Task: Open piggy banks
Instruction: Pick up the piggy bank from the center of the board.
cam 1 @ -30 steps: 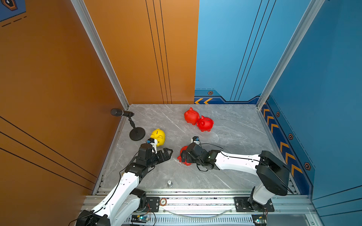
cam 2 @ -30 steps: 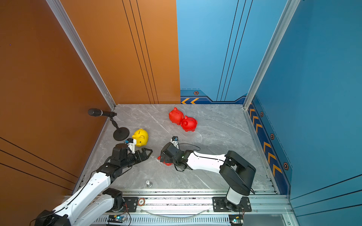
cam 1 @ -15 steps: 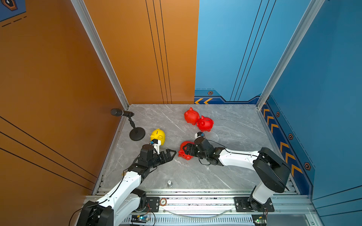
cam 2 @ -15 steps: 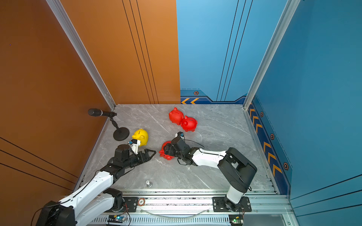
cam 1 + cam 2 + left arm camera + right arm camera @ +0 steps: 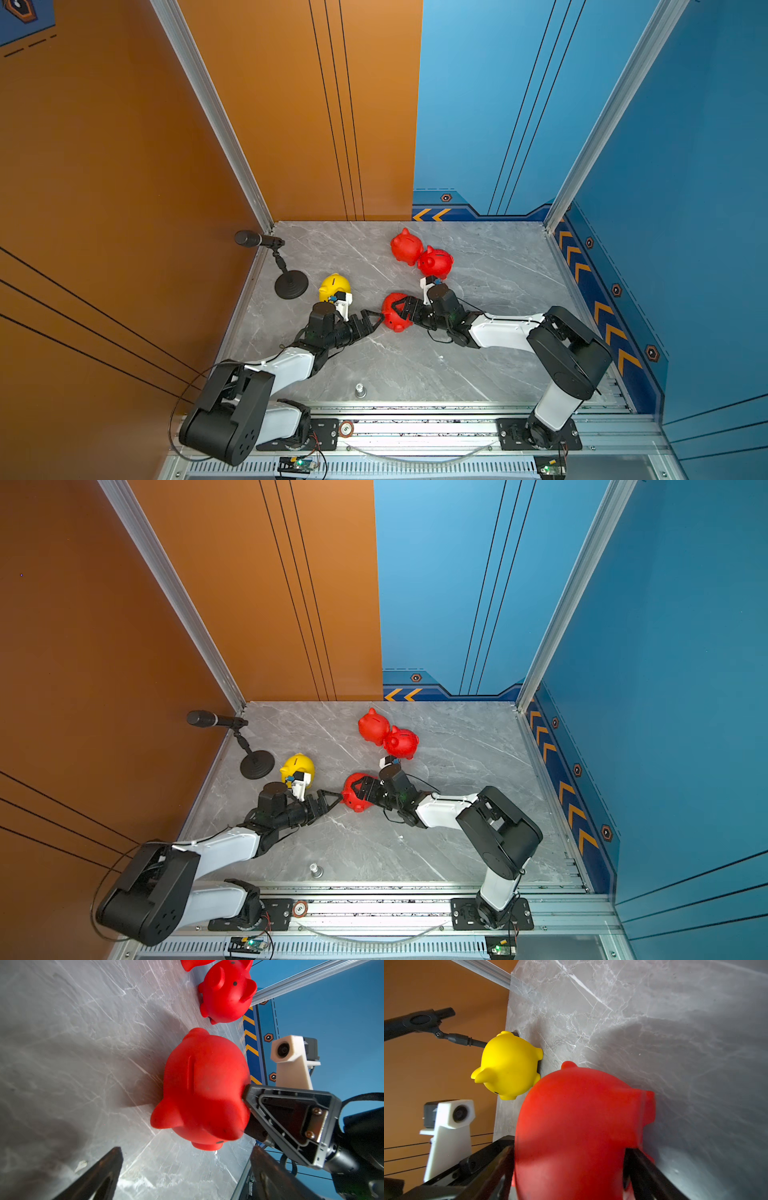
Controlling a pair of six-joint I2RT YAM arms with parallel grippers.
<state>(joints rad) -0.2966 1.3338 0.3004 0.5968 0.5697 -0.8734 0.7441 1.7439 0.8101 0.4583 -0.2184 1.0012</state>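
— Two end effectors to check. What has yours on the right got?
— Your right end effector (image 5: 401, 311) clamps the near red piggy bank (image 5: 390, 321), one finger against each flank, in the lower middle of the frame.
— And the left?
— Your left end effector (image 5: 372, 322) gapes wide and empty, its tips just beside that same bank. The yellow piggy bank (image 5: 333, 286) sits just above it in the frame. Two more red piggy banks (image 5: 405, 246) stand touching on the table (image 5: 478, 353), upper centre.
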